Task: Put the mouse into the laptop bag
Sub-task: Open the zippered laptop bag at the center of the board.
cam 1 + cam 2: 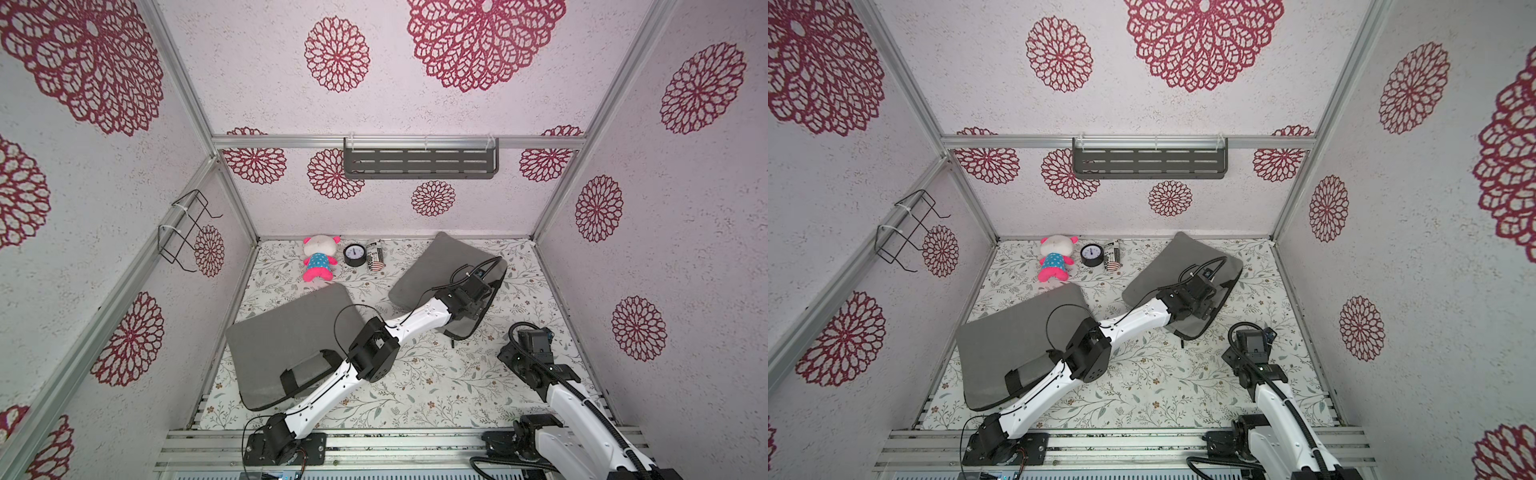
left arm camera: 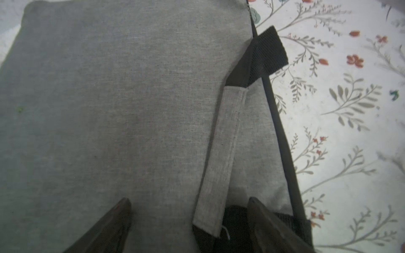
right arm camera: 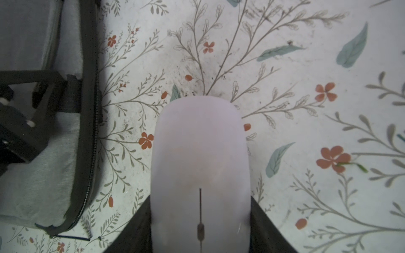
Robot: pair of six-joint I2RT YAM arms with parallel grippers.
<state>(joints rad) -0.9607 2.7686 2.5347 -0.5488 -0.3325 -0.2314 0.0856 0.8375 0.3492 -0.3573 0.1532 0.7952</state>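
Right gripper (image 3: 200, 200) has the white mouse (image 3: 199, 153) pinched between its jaws, wheel end in the grip, the rest poking out over the floral counter (image 3: 306, 98). It's just beside the zipper edge of the bag (image 3: 43, 186), not in it yet. The left gripper (image 2: 188, 203) sits low on that grey bag, jaws apart, straddling the near end of the handle (image 2: 221, 153) without clamping it. In both top views the left arm stretches over a second bag (image 1: 291, 340). Toy (image 1: 318, 257), gauge (image 1: 354, 254) and can (image 1: 375, 257) line the back wall.
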